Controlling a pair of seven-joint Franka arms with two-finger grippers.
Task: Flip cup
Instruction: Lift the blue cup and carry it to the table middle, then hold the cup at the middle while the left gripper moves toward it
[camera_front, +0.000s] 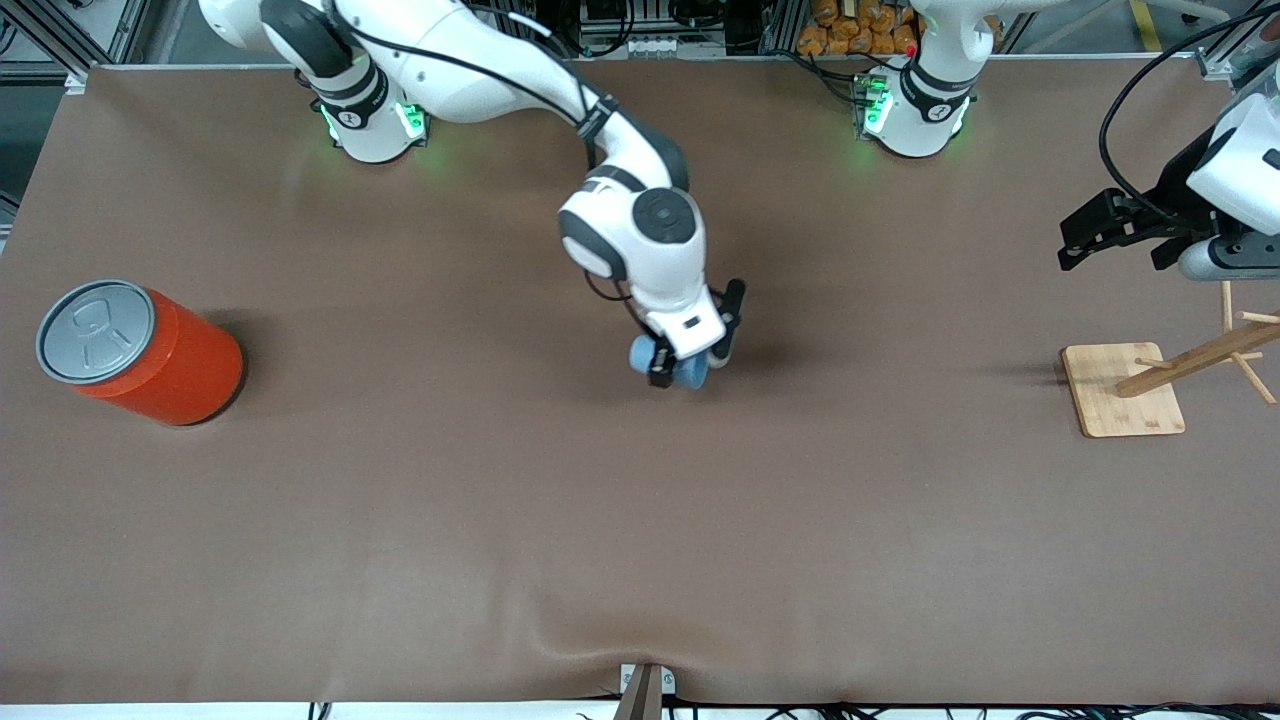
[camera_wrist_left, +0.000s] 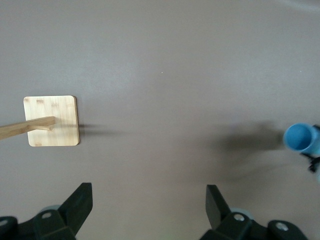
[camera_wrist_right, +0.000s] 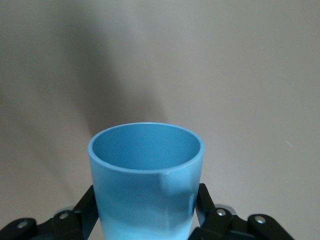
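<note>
An orange can (camera_front: 150, 352) stands at about 9 o'clock on the brown surface (camera_front: 500, 530), toward the right arm's end. A wooden rack (camera_front: 1130, 385) sits at about 3 o'clock, toward the left arm's end. The right claw (camera_front: 678, 365), bent down from its arm over mid-surface, is clamped on the cup (camera_front: 690, 372), held on its side. The left claw (camera_front: 1085, 235) waits above the rack, fingers apart.

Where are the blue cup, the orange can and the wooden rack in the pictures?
blue cup (camera_wrist_right: 145, 192): right wrist view, outer wall.
orange can (camera_front: 185, 365): front view, orange side.
wooden rack (camera_front: 1120, 405): front view, square base.
</note>
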